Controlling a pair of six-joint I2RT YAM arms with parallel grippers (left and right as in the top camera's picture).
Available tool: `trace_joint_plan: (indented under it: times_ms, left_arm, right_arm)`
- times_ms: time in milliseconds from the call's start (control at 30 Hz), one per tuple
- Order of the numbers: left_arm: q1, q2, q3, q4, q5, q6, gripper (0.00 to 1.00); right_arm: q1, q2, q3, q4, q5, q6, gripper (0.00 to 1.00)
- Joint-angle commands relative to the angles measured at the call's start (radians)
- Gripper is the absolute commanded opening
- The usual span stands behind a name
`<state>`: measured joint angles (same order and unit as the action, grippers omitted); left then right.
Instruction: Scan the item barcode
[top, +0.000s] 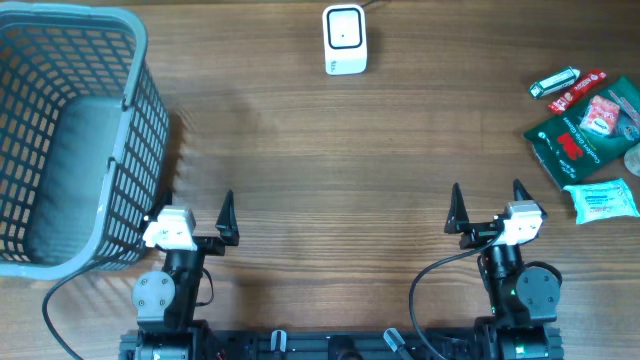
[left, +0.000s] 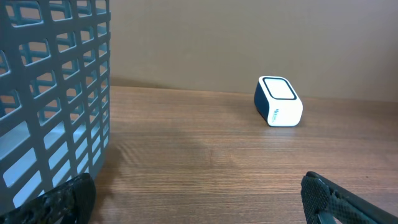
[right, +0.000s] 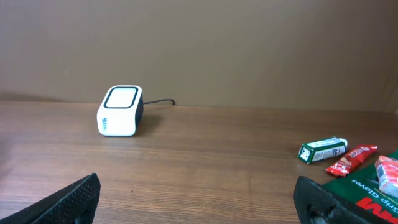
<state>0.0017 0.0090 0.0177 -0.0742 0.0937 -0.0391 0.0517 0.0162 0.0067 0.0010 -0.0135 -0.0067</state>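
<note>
Left fingers (top: 227, 212) spread wide beside grey basket (top: 150, 140), right fingers (top: 456, 208) spread too (both empty), white scanner (top: 345, 40) far across the counter (top: 320, 150), snack packets (top: 585, 140) at right

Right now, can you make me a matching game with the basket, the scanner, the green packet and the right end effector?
Things:
1. basket
2. scanner
3. green packet
4. right end effector

Places or states:
A. far middle of the table
B. open, holding nothing
C. left side
D. right edge

Pairs: 1-C, 2-A, 3-D, 4-B
</note>
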Motion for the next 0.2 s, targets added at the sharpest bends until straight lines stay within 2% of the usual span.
trace_joint_plan:
  times_ms: [0, 167]
  left_arm:
    - [-0.005, -0.004, -0.012, 0.003, -0.017, 0.005, 1.00]
    - [-0.005, -0.004, -0.012, 0.003, -0.017, 0.005, 1.00]
  right_arm:
    - [0.003, -0.011, -0.001, 0.006, 0.014, -0.019, 1.00]
    - [0.003, -0.011, -0.002, 0.006, 0.014, -0.019, 1.00]
